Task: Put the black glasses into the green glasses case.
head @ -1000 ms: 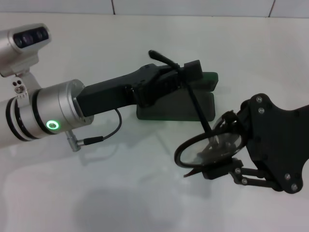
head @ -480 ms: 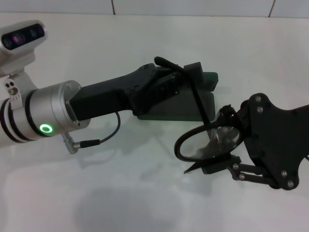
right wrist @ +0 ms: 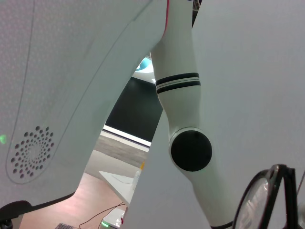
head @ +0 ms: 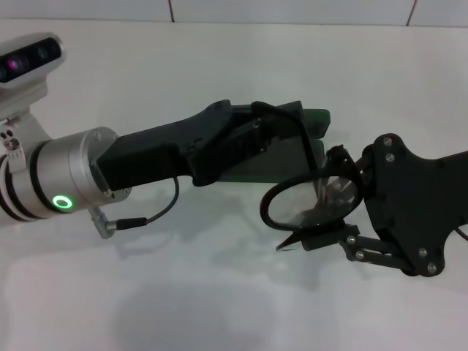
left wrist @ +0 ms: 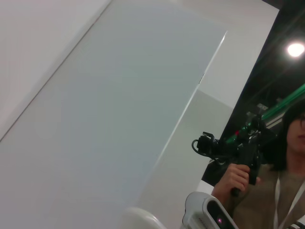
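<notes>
The green glasses case (head: 316, 121) lies on the white table, mostly covered by my left gripper (head: 281, 123), which reaches in from the left. My right gripper (head: 323, 206) is shut on the black glasses (head: 292, 206) at one lens and holds them just in front of the case. One slim temple arm (head: 306, 146) rises from the frame to the left gripper's tip and curves over it. I cannot tell whether the left gripper grips it. A lens of the glasses also shows in the right wrist view (right wrist: 267, 200). The left wrist view shows no task object.
The white table (head: 183, 292) spreads around the case, with a tiled wall edge at the back. A thin black cable (head: 157, 212) hangs under my left wrist. A person holding a camera rig (left wrist: 238, 157) shows in the left wrist view.
The raised temple arm has tipped down toward the left gripper. My left arm has shifted slightly left. My right gripper has carried the glasses a little left and up, closer to the case.
</notes>
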Action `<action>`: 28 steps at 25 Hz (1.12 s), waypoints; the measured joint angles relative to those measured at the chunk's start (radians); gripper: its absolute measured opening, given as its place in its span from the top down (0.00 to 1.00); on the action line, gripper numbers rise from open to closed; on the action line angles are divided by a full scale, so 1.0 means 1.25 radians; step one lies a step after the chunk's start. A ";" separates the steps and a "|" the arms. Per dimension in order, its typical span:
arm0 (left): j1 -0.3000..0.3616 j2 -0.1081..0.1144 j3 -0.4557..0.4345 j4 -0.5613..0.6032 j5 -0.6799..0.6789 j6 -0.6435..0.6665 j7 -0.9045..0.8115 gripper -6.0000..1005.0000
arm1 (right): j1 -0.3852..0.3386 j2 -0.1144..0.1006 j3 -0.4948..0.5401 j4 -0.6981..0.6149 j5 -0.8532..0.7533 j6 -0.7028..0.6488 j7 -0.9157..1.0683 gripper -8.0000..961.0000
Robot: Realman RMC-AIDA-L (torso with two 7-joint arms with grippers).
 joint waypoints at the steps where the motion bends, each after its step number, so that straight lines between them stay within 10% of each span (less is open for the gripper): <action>1: 0.001 0.000 -0.001 0.000 -0.001 -0.001 0.001 0.97 | 0.000 0.000 0.000 0.000 0.000 0.000 0.000 0.88; 28: -0.019 -0.001 0.034 -0.008 -0.025 -0.013 0.005 0.97 | 0.014 -0.001 -0.001 0.031 -0.004 0.026 -0.006 0.88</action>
